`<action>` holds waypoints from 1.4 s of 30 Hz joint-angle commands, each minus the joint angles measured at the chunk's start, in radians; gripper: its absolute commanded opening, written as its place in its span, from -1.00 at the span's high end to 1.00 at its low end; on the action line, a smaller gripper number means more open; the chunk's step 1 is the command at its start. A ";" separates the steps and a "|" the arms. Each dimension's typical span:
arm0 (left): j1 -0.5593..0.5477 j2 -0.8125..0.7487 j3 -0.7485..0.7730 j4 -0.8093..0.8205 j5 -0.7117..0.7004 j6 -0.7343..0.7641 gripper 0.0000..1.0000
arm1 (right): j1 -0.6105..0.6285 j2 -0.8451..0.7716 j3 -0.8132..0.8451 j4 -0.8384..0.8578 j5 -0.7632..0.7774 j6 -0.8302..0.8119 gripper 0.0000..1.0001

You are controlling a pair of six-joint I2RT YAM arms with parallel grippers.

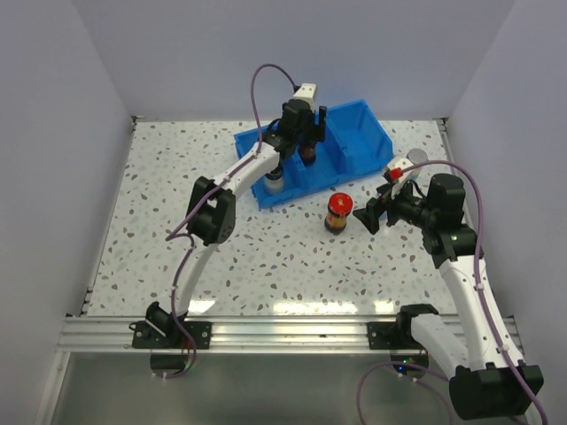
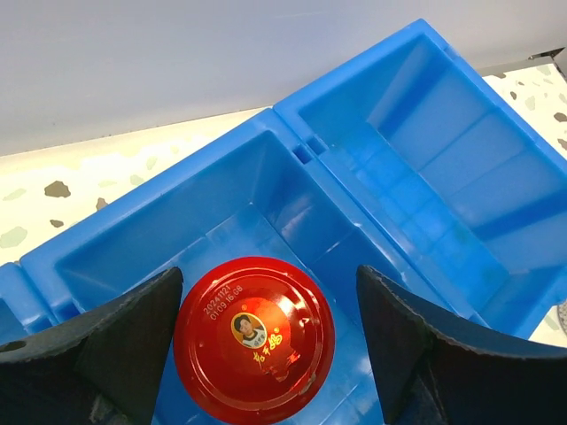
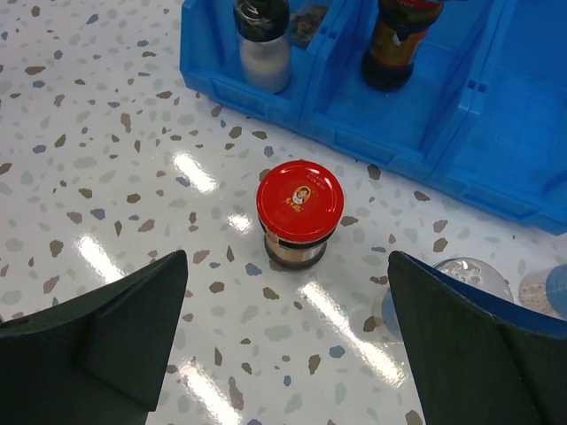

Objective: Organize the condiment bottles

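Observation:
A red-capped jar (image 2: 253, 340) with dark contents stands in the middle compartment of the blue bin (image 2: 266, 133). My left gripper (image 2: 268, 283) is open around its cap, with a gap on the right side. In the top view this gripper (image 1: 307, 124) hangs over the bin (image 1: 359, 124). A black-capped clear jar (image 1: 275, 181) stands in the left compartment. A second red-capped jar (image 3: 299, 212) stands on the table in front of the bin (image 3: 496, 177). My right gripper (image 3: 288, 274) is open and empty just short of it, and it shows in the top view (image 1: 365, 215) beside that jar (image 1: 338, 212).
A silver-capped jar (image 1: 415, 158) stands on the table right of the bin, behind my right wrist. Clear jars (image 3: 478, 273) show at the right edge of the right wrist view. The bin's right compartment (image 2: 425, 159) holds nothing. White walls close in the table.

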 commanded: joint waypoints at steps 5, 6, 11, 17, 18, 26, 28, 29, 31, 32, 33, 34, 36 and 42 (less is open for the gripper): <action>-0.003 -0.120 0.025 0.069 -0.005 0.025 -0.67 | -0.005 0.000 0.005 0.018 -0.006 -0.026 -0.97; -0.003 -0.147 0.016 0.071 0.001 0.034 -0.68 | -0.008 0.000 0.004 0.016 -0.011 -0.031 -0.97; -0.003 -0.279 -0.070 0.090 0.020 0.086 -0.77 | -0.008 0.007 0.005 -0.001 -0.051 -0.055 -0.97; -0.002 -0.549 -0.381 0.126 0.047 0.150 -0.86 | -0.010 0.006 0.001 -0.015 -0.098 -0.078 -0.97; -0.002 -0.621 -0.420 0.133 0.052 0.159 -0.89 | -0.010 0.009 0.002 -0.015 -0.100 -0.081 -0.97; 0.000 -1.038 -0.924 0.150 0.030 0.210 -0.96 | -0.010 0.032 0.000 -0.034 -0.121 -0.104 -0.97; 0.001 -1.178 -1.019 0.132 0.003 0.227 -0.98 | -0.010 0.040 0.008 -0.053 -0.121 -0.124 -0.97; 0.000 -1.224 -1.103 0.117 -0.016 0.224 -0.99 | -0.010 0.047 0.010 -0.059 -0.123 -0.129 -0.97; 0.001 -1.372 -1.188 0.068 -0.037 0.215 -0.99 | -0.010 0.061 0.011 -0.071 -0.129 -0.146 -0.97; 0.001 -1.425 -1.277 0.060 -0.054 0.215 -0.99 | -0.010 0.072 0.016 -0.074 -0.123 -0.150 -0.97; 0.001 -1.527 -1.320 0.046 -0.087 0.216 -0.99 | -0.005 0.101 0.025 -0.088 -0.117 -0.161 -0.97; 0.001 -1.576 -1.360 0.037 -0.114 0.216 -1.00 | -0.001 0.119 0.036 -0.097 -0.106 -0.164 -0.97; 0.003 -1.711 -1.464 0.016 -0.196 0.219 -1.00 | 0.021 0.180 0.085 -0.134 -0.057 -0.167 -0.97; 0.004 -1.902 -1.653 -0.004 -0.324 0.259 -1.00 | 0.175 0.297 0.183 -0.174 0.168 -0.143 -0.97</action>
